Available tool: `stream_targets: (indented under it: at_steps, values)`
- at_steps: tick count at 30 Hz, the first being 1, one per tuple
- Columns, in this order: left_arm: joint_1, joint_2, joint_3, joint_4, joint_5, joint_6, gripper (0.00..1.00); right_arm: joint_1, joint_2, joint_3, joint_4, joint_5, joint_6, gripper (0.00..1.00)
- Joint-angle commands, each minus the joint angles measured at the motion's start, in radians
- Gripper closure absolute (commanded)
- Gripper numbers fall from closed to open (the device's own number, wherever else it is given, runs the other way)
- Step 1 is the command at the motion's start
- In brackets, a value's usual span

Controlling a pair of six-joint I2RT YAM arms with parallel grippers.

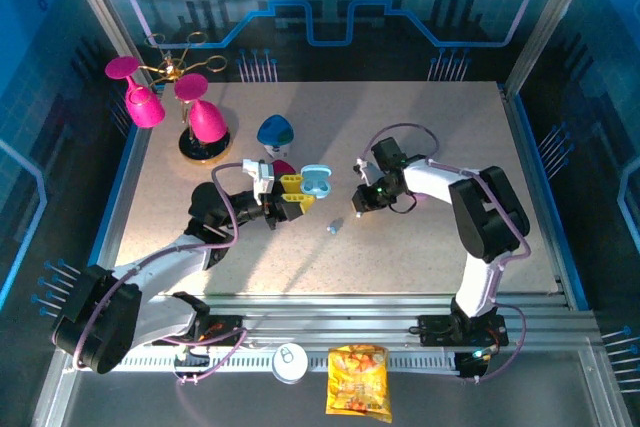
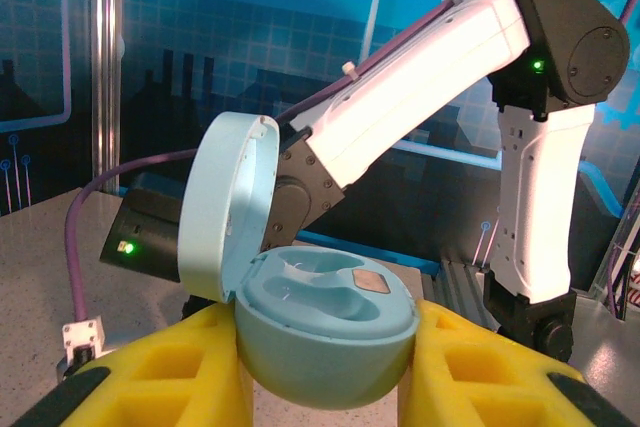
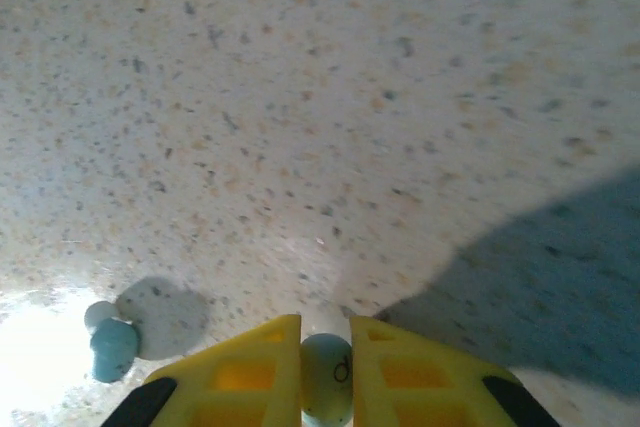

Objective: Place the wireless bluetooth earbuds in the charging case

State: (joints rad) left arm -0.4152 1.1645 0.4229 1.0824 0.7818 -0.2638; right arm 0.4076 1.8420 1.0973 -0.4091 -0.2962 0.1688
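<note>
1. Charging case [image 2: 330,322], pale blue and pebble-shaped, sits low in the centre of the left wrist view. Its lid [image 2: 228,209] is hinged up on the left and its two wells face upward.
2. The left gripper [image 2: 322,392] is clamped on the charging case, with one yellow finger [image 2: 180,367] pressed against each side of the lower shell.
3. From above, that pair lies just left of the middle of the speckled table [image 1: 440,127], and the open case faces the right arm.
4. The right gripper [image 3: 326,352] is at the bottom centre of its wrist view. Its yellow fingers [image 3: 240,372] are drawn almost together and pinch the held earbud [image 3: 326,382], a small pale blue-grey bud, between their tips.
5. Whether the held earbud touches the table I cannot tell.
6. The loose earbud [image 3: 112,345], also pale blue-grey, lies on the table at the lower left of the right wrist view, apart from the fingers, beside its own shadow.
7. In the top view the right gripper is just right of centre, near the charging case but not touching it.
8. A blue-and-white rounded object [image 1: 275,132] rests above the case in the top view, and pink glasses [image 1: 145,105] hang on a stand at upper left.
9. A snack bag [image 1: 358,380] lies at the bottom edge.
</note>
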Motion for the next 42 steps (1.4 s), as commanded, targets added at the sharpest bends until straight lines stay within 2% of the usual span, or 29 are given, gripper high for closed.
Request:
stream_targets:
  at_steps: [1, 6, 10, 19, 24, 31, 42]
  values:
    - [0.008, 0.006, 0.005, 0.037, -0.001, -0.011, 0.66, 0.009, -0.088, -0.019, -0.055, 0.156, 0.029, 0.89]
    - [0.007, 0.026, 0.015, 0.054, 0.006, -0.012, 0.66, 0.013, -0.160, -0.037, -0.087, 0.339, 0.080, 0.88]
    - [0.008, 0.053, 0.025, 0.091, 0.017, -0.031, 0.66, 0.020, -0.181, -0.057, -0.121, 0.552, 0.176, 0.88]
    - [0.010, 0.074, 0.039, 0.106, 0.030, -0.043, 0.66, 0.077, -0.208, -0.081, -0.165, 0.809, 0.409, 0.88]
    - [0.010, 0.075, 0.048, 0.098, 0.031, -0.042, 0.66, 0.137, -0.216, -0.083, -0.180, 0.910, 0.542, 0.88]
    - [0.011, 0.067, 0.050, 0.093, 0.036, -0.045, 0.66, 0.208, -0.204, -0.069, -0.203, 1.016, 0.611, 0.88]
    - [0.012, 0.073, 0.037, 0.083, 0.019, -0.023, 0.66, 0.239, -0.227, -0.038, -0.252, 1.018, 0.622, 0.89]
